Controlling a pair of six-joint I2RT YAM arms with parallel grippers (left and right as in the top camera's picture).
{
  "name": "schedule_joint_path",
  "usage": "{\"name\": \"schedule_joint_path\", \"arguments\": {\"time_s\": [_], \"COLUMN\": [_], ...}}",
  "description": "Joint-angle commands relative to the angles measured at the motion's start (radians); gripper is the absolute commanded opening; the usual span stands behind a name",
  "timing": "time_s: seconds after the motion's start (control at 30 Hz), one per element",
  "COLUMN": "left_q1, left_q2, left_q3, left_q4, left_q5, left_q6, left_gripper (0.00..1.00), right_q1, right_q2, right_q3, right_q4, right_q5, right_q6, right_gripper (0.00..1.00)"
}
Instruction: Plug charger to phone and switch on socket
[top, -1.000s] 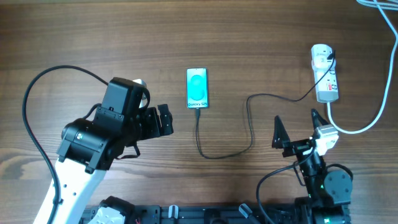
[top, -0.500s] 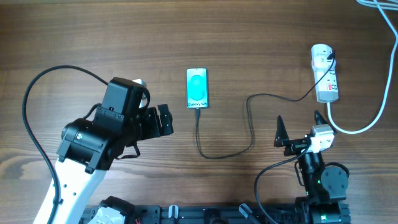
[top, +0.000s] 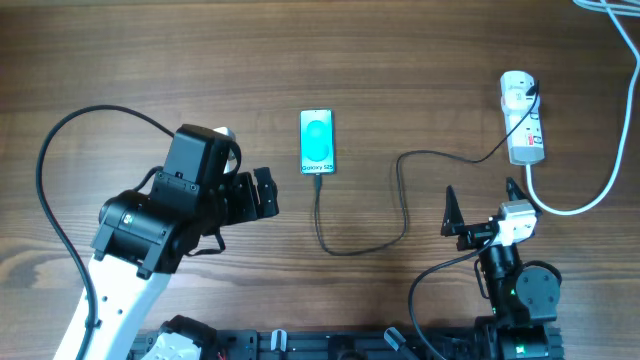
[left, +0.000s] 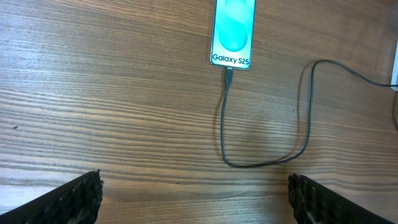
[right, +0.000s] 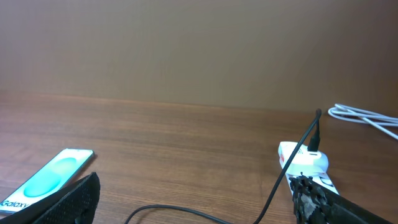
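Charger (left: 222, 134): the connector tip meets the bottom edge of the phone (top: 317, 140) and looks seated in the left wrist view. The cable loops over the worktop (top: 150, 60) to the socket (top: 523, 135) at far right, with the plug in its upper end. Phone lies flat mid-worktop, screen lit.

Left tool (top: 270, 192): fingers wide apart, empty, left of the phone, not touching.
Right tool (top: 478, 190): fingers wide apart, empty, near the socket's lower end, clear of it.

Judgement: plugging looks done, so the next step is the socket switch. The switch itself can't be made out.

To do it well:
- Bring the right tool's fingers together first, for one firm tip.
- Approach from above, clear of the charger and the thick white cable (top: 570, 211).
- Press straight down. The strip looks light and may skid or tip.
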Motion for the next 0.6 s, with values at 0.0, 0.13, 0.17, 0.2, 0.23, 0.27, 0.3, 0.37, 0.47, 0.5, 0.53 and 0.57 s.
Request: {"name": "schedule_joint_path", "arguments": {"time_s": [0.0,0.13,0.17,0.2,0.23,0.27,0.3,0.37,0.47,0.5,0.53,0.57], "left_q1": [-0.005,-0.005,-0.005,-0.005,-0.005,-0.005,-0.005,-0.005,-0.008,-0.008,-0.003,0.005], "left_q2": [0.001,0.001,0.001,0.001,0.001,0.001,0.001,0.001,0.005,0.005,0.001,-0.006], "left_q3": [-0.003,-0.003,-0.003,-0.003,-0.003,-0.003,-0.003,-0.003,-0.003,-0.004,-0.005,-0.011], "left_q4": [-0.001,-0.001,-0.001,-0.001,-0.001,-0.001,-0.001,-0.002,-0.001,-0.005,-0.004,0.0], "left_q5": [-0.01,-0.011,-0.01,-0.011,-0.011,-0.011,-0.01,-0.01,-0.01,-0.009,-0.008,-0.002], "left_q6": [-0.01,-0.01,-0.01,-0.01,-0.01,-0.01,-0.01,-0.01,-0.01,-0.01,-0.01,-0.01], "left_gripper": [1.0,1.0,1.0,1.0,1.0,1.0,1.0,1.0,1.0,1.0,1.0,1.0], "right_q1": [-0.004,-0.004,-0.004,-0.004,-0.004,-0.004,-0.004,-0.004,-0.004,-0.004,-0.004,-0.004], "right_q2": [-0.013,-0.013,-0.013,-0.013,-0.013,-0.013,-0.013,-0.013,-0.013,-0.013,-0.013,-0.013], "right_q3": [-0.002,-0.002,-0.002,-0.002,-0.002,-0.002,-0.002,-0.002,-0.002,-0.002,-0.002,-0.002], "right_q4": [0.001,0.001,0.001,0.001,0.001,0.001,0.001,0.001,0.001,0.001,0.001,0.001], "right_q5": [0.016,0.016,0.017,0.017,0.016,0.016,0.016,0.017,0.017,0.017,0.017,0.017], "right_q6": [-0.016,-0.016,-0.016,-0.016,-0.016,-0.016,-0.017,-0.016,-0.016,-0.016,-0.016,-0.016], "right_gripper": [1.0,1.0,1.0,1.0,1.0,1.0,1.0,1.0,1.0,1.0,1.0,1.0]}}
